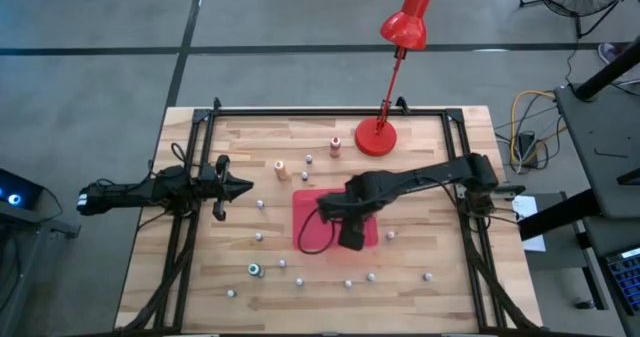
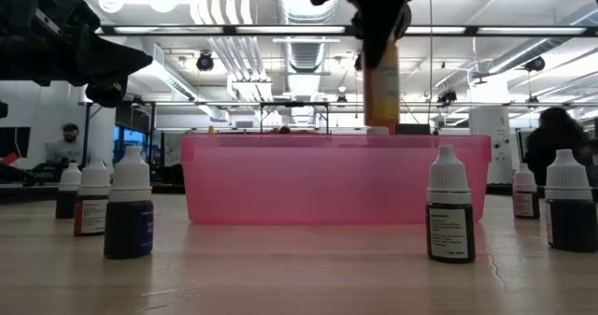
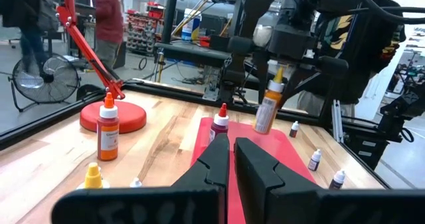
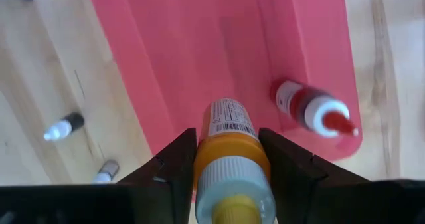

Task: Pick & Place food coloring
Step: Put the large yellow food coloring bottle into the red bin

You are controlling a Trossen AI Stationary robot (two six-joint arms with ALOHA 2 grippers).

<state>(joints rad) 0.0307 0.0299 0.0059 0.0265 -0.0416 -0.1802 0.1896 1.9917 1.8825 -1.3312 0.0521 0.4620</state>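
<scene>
My right gripper (image 1: 352, 235) hangs over the red tray (image 1: 312, 209) at the table's middle, shut on a yellow food coloring bottle (image 3: 268, 108) with a yellow cap. A red-capped bottle (image 4: 312, 108) stands upright inside the tray on its base. Several small white-capped bottles stand on the wood around the tray, and so do a larger teal bottle (image 1: 255, 269) and a larger orange one (image 3: 107, 129). My left gripper (image 1: 236, 187) waits shut at the table's left side, level, and touches nothing. My right gripper pinches the yellow bottle's upper part (image 4: 229, 151), at the shoulder just under the cap, between its two fingers. The fingers come from above and point down. The bottle hangs below them, cap up and nearly upright, clear of the tray floor (image 2: 381, 86).
A red desk lamp stands with its round base (image 1: 376, 137) at the table's far side, behind the tray. Dark bottles (image 2: 128, 207) (image 2: 449, 210) stand near the table's front edge. Black frame rails (image 1: 330, 111) run along the table's far edge and sides.
</scene>
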